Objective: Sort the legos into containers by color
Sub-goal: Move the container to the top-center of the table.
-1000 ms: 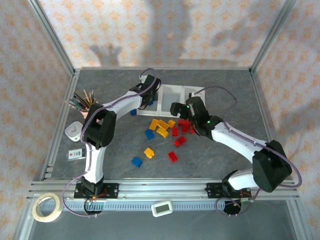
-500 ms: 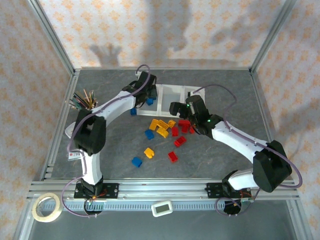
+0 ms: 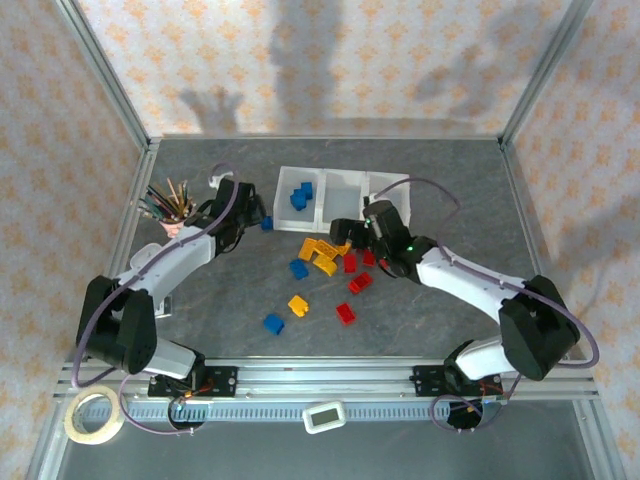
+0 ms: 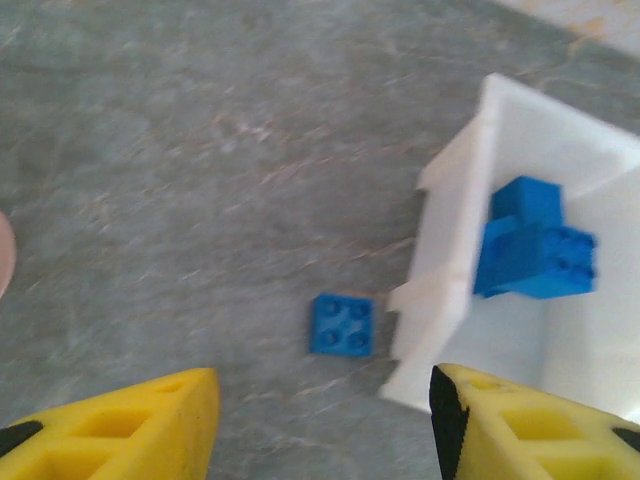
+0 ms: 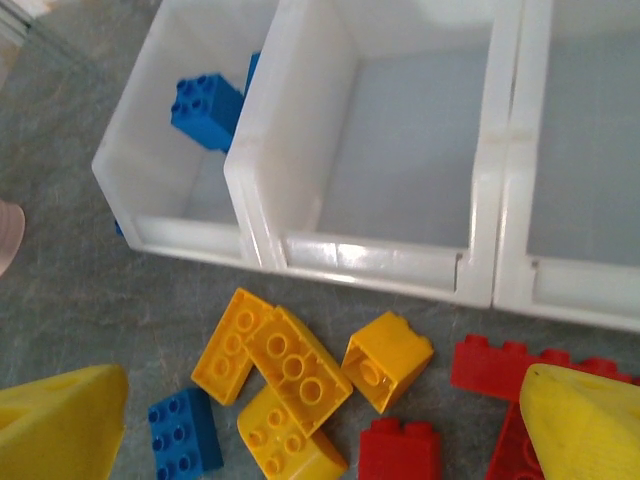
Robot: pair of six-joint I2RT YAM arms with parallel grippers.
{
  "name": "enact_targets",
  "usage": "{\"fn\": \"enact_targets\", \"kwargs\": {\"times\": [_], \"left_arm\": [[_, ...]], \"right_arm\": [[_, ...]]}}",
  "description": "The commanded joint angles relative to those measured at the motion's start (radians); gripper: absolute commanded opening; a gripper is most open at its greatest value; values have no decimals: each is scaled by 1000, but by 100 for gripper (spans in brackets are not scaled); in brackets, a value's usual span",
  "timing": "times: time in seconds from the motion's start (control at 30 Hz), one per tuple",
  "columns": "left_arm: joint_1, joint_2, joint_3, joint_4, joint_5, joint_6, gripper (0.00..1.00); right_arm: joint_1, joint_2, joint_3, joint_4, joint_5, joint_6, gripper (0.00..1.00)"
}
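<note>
The white three-compartment tray [image 3: 372, 183] lies at the back middle of the table. Its left compartment [image 4: 470, 240] holds blue bricks [image 3: 300, 193] [image 4: 535, 250] [image 5: 205, 110]; the middle compartment [image 5: 410, 150] is bare. My left gripper [image 3: 246, 214] [image 4: 325, 400] is open just left of the tray, above a lone blue brick [image 3: 266, 224] [image 4: 342, 325] on the table. My right gripper [image 3: 345, 233] [image 5: 320, 420] is open over a cluster of yellow bricks [image 3: 320, 250] [image 5: 285, 370], with red bricks [image 3: 360, 262] [image 5: 495, 365] to their right and a blue brick [image 5: 185, 430] to their left.
Loose bricks sit nearer the front: blue [image 3: 298, 268], yellow [image 3: 298, 304], blue [image 3: 273, 323], and red [image 3: 346, 313]. A pink cup of pencils [image 3: 170, 205] stands at the far left, close to my left arm. A small white object [image 3: 148, 262] lies below it.
My left arm has swung to the left, away from the tray's left compartment, where blue bricks now show. My right gripper has shifted slightly left towards the yellow bricks.
</note>
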Motion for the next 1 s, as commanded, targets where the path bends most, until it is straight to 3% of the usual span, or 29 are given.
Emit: {"fn": "enact_targets", "kwargs": {"times": [0.0,0.33,0.67,0.97], "left_arm": [[20,-43,-89,44,-19,-34,61],[33,50,-197,106,-10,-54,61],[32,184,-158,226,82,0,67],[19,277,-88,260,98,37,72]], "right_arm": [[29,26,-6,46,8,27,100],[67,88,-5,111,3,67,100],[67,113,42,74,47,31,100],[67,132,56,67,60,19,100]]}}
